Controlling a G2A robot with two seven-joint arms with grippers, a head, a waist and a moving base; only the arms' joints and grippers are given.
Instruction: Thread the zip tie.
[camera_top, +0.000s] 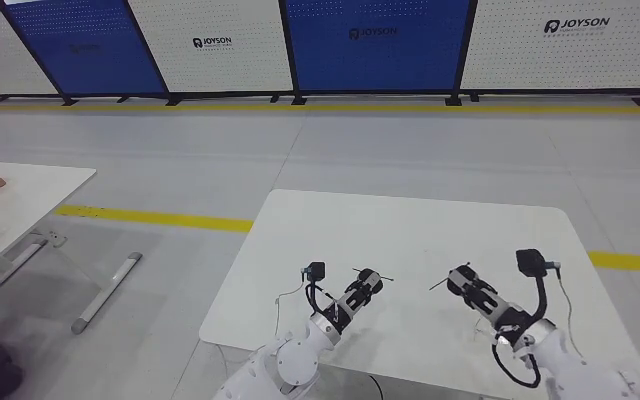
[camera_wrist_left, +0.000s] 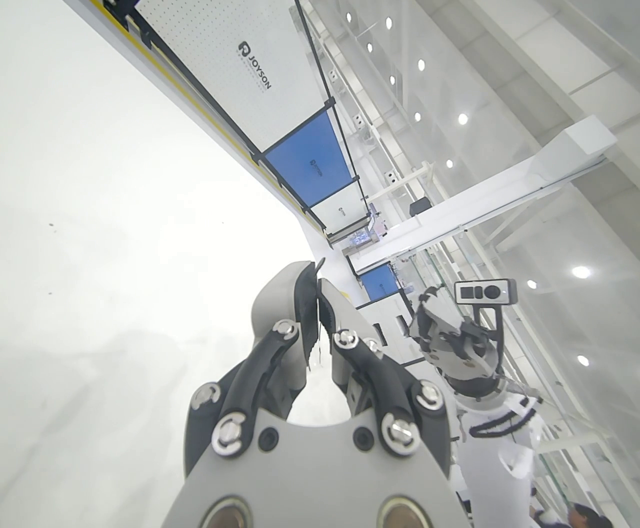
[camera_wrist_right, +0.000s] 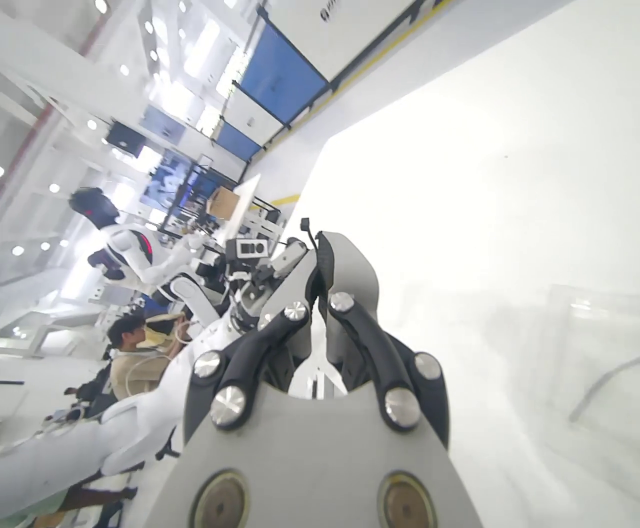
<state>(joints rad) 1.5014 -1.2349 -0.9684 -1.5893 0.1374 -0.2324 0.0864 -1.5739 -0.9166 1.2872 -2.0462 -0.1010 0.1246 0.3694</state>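
My left gripper (camera_wrist_left: 317, 280) is shut on a thin black zip tie (camera_wrist_left: 320, 262), whose tip pokes out past the pads. From above, this gripper (camera_top: 371, 278) hovers over the table's front middle, with the tie's strip (camera_top: 386, 277) pointing right. My right gripper (camera_wrist_right: 317, 245) is shut on a black zip tie end with a small square head (camera_wrist_right: 305, 224). In the top view the right gripper (camera_top: 456, 276) sits a short way to the right, its strip (camera_top: 438, 286) pointing left. The two ends face each other with a gap between them. I cannot tell if they belong to one tie.
The white table (camera_top: 420, 230) is bare behind the grippers. A second white table (camera_top: 30, 195) stands off to the left across open floor. In the right wrist view, a faint clear container shape (camera_wrist_right: 590, 310) with a grey strip lies on the table.
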